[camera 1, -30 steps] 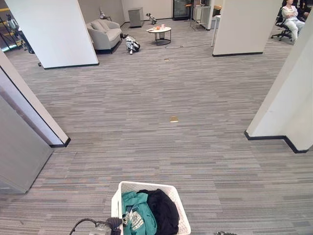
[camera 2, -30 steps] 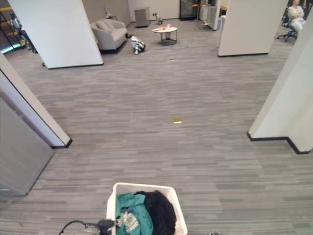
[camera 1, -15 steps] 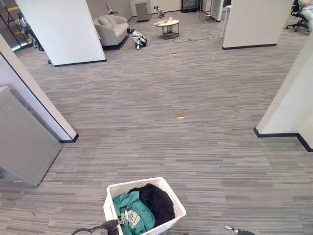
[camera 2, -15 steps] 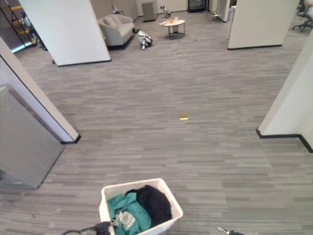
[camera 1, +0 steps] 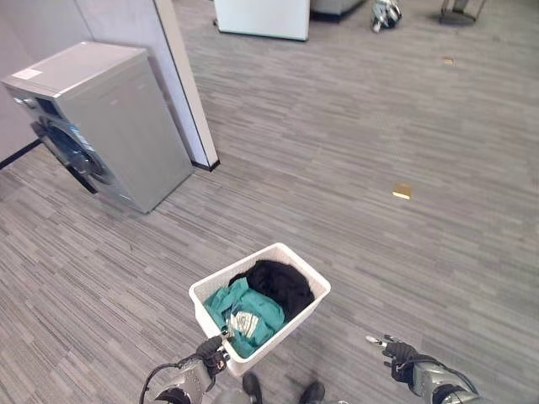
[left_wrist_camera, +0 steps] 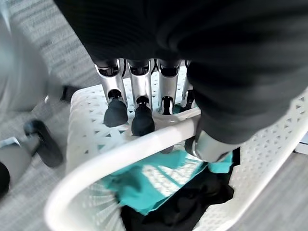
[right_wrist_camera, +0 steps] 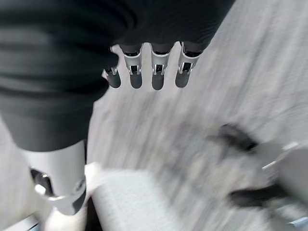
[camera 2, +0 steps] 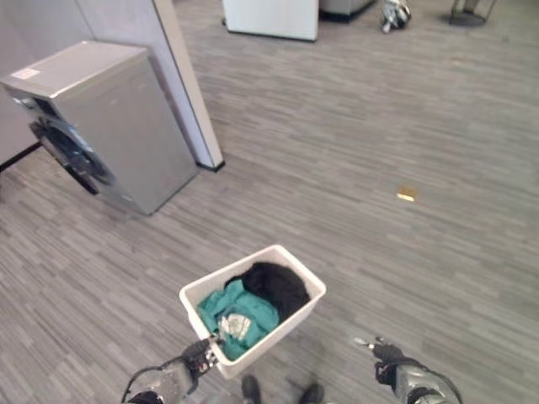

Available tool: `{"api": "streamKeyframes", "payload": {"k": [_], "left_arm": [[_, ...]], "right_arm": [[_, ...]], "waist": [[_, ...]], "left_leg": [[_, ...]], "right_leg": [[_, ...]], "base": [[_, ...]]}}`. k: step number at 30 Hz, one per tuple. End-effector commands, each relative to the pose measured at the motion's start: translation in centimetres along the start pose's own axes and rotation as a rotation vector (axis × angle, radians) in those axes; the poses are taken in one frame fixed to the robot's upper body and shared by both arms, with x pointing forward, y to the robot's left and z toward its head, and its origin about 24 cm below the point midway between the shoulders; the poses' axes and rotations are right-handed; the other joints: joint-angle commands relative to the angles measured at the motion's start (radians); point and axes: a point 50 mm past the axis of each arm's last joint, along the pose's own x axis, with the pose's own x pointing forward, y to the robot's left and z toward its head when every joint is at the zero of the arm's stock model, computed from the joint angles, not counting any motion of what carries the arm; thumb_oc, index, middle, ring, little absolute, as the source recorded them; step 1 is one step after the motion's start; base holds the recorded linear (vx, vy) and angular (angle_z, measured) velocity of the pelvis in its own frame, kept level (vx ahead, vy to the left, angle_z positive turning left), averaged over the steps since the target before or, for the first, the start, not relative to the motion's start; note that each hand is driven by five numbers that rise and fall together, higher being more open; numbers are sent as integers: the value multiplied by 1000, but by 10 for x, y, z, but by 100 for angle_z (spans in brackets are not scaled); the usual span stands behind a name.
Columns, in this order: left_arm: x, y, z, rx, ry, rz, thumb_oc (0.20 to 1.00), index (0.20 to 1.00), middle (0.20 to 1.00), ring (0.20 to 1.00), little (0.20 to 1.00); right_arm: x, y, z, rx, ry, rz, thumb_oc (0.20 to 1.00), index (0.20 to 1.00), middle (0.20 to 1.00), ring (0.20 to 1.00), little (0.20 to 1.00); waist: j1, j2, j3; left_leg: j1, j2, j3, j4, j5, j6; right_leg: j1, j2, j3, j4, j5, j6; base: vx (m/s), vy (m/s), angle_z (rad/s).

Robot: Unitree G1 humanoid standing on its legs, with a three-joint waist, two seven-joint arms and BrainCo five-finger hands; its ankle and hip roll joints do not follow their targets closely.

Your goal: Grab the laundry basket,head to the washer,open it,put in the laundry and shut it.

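Left hand [left_wrist_camera: 144, 103] curls over the rim of the white laundry basket [camera 1: 296, 257] — fingers hooked on one side, thumb pinching the other — and carries it low in front of the robot. Teal clothing [camera 1: 244, 310] and a black garment [camera 1: 282, 284] lie inside. Right hand [camera 1: 396, 349] hangs free beside it, fingers loosely straight, holding nothing. Off to the left, well apart from the basket, the silver washer [camera 1: 101, 126] stands against a partition wall [camera 1: 135, 34] on grey carpet [camera 1: 354, 135], its door open

Grey striped carpet [camera 1: 337, 168] all round me, grey partition wall [camera 1: 126, 25] ahead-left, white pillar base [camera 1: 261, 18] far off, small yellow patch [camera 1: 402, 192] on the floor.
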Motion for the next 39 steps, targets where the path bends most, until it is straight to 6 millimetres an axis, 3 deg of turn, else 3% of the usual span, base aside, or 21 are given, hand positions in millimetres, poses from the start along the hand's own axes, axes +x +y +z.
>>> {"api": "streamKeyframes", "payload": {"k": [1, 3, 4, 5, 6, 7, 9, 11, 15, 16, 18, 20, 26, 29, 30, 33, 34, 35, 37, 38, 39], "left_arm": [[-1, -20, 43, -19, -190, -116, 200, 200, 200, 200, 200], [-1, -15, 43, 2, -184, -99, 200, 200, 200, 200, 200], [-1, -14, 43, 2, -184, -99, 200, 200, 200, 200, 200], [-1, -14, 45, 14, -185, -94, 200, 200, 200, 200, 200], [-1, -15, 46, 30, -184, -94, 200, 200, 200, 200, 200], [0, -15, 45, 40, -181, -92, 200, 200, 200, 200, 200], [0, -16, 46, 69, -176, -90, 200, 200, 200, 200, 200], [0, -17, 50, 74, -183, -87, 200, 200, 200, 200, 200], [1, -17, 52, 72, -186, -86, 200, 200, 200, 200, 200], [-1, -19, 58, 68, -215, -102, 200, 200, 200, 200, 200], [-1, -18, 60, 54, -227, -103, 200, 200, 200, 200, 200], [-2, -17, 59, 37, -231, -104, 200, 200, 200, 200, 200], [-3, -17, 58, 4, -241, -115, 200, 200, 200, 200, 200], [-3, -15, 58, -42, -244, -113, 200, 200, 200, 200, 200], [-3, -15, 58, -59, -244, -114, 200, 200, 200, 200, 200], [-3, -24, 63, -104, -268, -133, 200, 200, 200, 200, 200], [-3, -24, 64, -104, -268, -134, 200, 200, 200, 200, 200], [-2, -30, 66, -105, -269, -142, 200, 200, 200, 200, 200], [-2, -31, 67, -104, -271, -139, 200, 200, 200, 200, 200], [-2, -32, 66, -104, -271, -137, 200, 200, 200, 200, 200], [-2, -32, 66, -105, -271, -137, 200, 200, 200, 200, 200]], "right_arm": [[-2, 5, -20, -14, 55, 15, 1000, 1000, 1000, 1000, 1000], [2, 21, -12, -15, 23, 62, 1000, 1000, 1000, 1000, 1000], [2, 21, -12, -14, 23, 63, 1000, 1000, 1000, 1000, 1000], [3, 26, -8, -16, 13, 77, 1000, 1000, 1000, 1000, 1000], [4, 27, -7, -16, 8, 78, 1000, 1000, 1000, 1000, 1000], [3, 26, -10, -3, 18, 75, 1000, 1000, 1000, 1000, 1000], [3, 25, -9, 5, 15, 78, 1000, 1000, 1000, 1000, 1000], [1, 23, -17, 36, 43, 74, 1000, 1000, 1000, 1000, 1000], [1, 22, -18, 38, 51, 67, 1000, 1000, 1000, 1000, 1000], [1, 20, -18, 25, 46, 65, 1000, 1000, 1000, 1000, 1000], [0, 18, -19, 13, 50, 67, 1000, 1000, 1000, 1000, 1000], [-2, 15, -27, 4, 76, 70, 1000, 1000, 1000, 1000, 1000], [-4, 6, -27, -52, 86, 58, 1000, 1000, 1000, 1000, 1000], [-3, 5, -13, -122, 36, 65, 1000, 1000, 1000, 1000, 1000], [-3, 5, -11, -131, 24, 63, 1000, 1000, 1000, 1000, 1000], [-6, 0, -3, -147, -28, 53, 1000, 1000, 1000, 1000, 1000], [-6, 0, -2, -147, -28, 53, 1000, 1000, 1000, 1000, 1000], [-7, -3, 4, -131, -61, 35, 1000, 1000, 1000, 1000, 1000], [-8, -1, 11, -137, -95, 39, 1000, 1000, 1000, 1000, 1000], [-8, 1, 13, -146, -108, 45, 1000, 1000, 1000, 1000, 1000], [-8, 1, 13, -146, -108, 45, 1000, 1000, 1000, 1000, 1000]], "waist": [[37, -48, -53], [66, -57, -68], [65, -57, -67], [67, -55, -69], [61, -52, -64], [52, -51, -67], [11, -42, -73], [-28, -32, -63], [-46, -36, -45], [-63, -48, -22], [-72, -61, -7], [-71, -69, -12], [-57, -71, -43], [-65, -74, -43], [-70, -78, -40], [-102, -96, -23], [-102, -95, -24], [-109, -99, -8], [-106, -89, -10], [-109, -76, -14], [-109, -76, -14]], "left_leg": [[-45, -56, -12, -16, 36, -21], [-8, -91, -47, -29, 19, 0], [-6, -93, -48, -31, 19, 2], [12, -113, -83, -44, 17, 13], [14, -118, -110, -42, 22, 17], [18, -123, -134, -45, 23, 18], [17, -123, -185, -46, 55, 25], [46, -121, -268, -62, 60, 19], [74, -131, -304, -66, 59, 17], [105, -149, -342, -54, 34, 21], [127, -158, -367, -39, 11, 26], [134, -160, -377, -31, -8, 22], [132, -138, -380, -18, -33, 0], [114, -119, -375, 37, -52, -24], [99, -113, -356, 81, -52, -38], [21, -44, -162, 212, -37, -65], [17, -42, -162, 218, -40, -66], [-35, -18, -58, 200, -53, -57], [-87, -42, -79, 146, -24, -47], [-113, -31, -74, 83, 24, -64], [-112, -32, -75, 79, 26, -64]], "right_leg": [[136, -84, 113, -68, 109, 132], [152, -134, 107, -13, 168, 165], [154, -136, 106, -11, 168, 168], [147, -167, 113, 59, 204, 179], [134, -165, 155, 102, 215, 177], [124, -149, 203, 114, 206, 171], [50, -43, 368, 121, 180, 122], [-39, 8, 444, 76, 165, 105], [-83, 34, 480, 38, 203, 114], [-120, 59, 534, -10, 252, 125], [-148, 62, 560, -19, 296, 136], [-121, 57, 556, -52, 280, 133], [-60, 71, 514, -66, 220, 109], [-43, 83, 498, -73, 187, 92], [-34, 83, 489, -80, 184, 88], [-1, 53, 427, -104, 173, 85], [-2, 54, 427, -104, 174, 84], [24, 39, 398, -121, 163, 86], [36, 46, 396, -128, 156, 85], [50, 61, 405, -133, 137, 90], [50, 61, 405, -133, 136, 90]], "base": [[179, 395, -3], [147, 325, -13], [110, 314, 29], [57, 215, 68], [76, 240, 91], [-12, 111, 90], [38, 79, 115], [155, 43, 159], [110, -8, 78], [175, -38, 17], [186, -67, 29], [124, -95, 40], [118, -128, 26], [117, -176, 28], [67, -121, 19], [42, -89, 25], [19, -31, 92], [58, 10, 103], [143, 40, 71], [150, 43, 32], [227, 109, 45]]}}
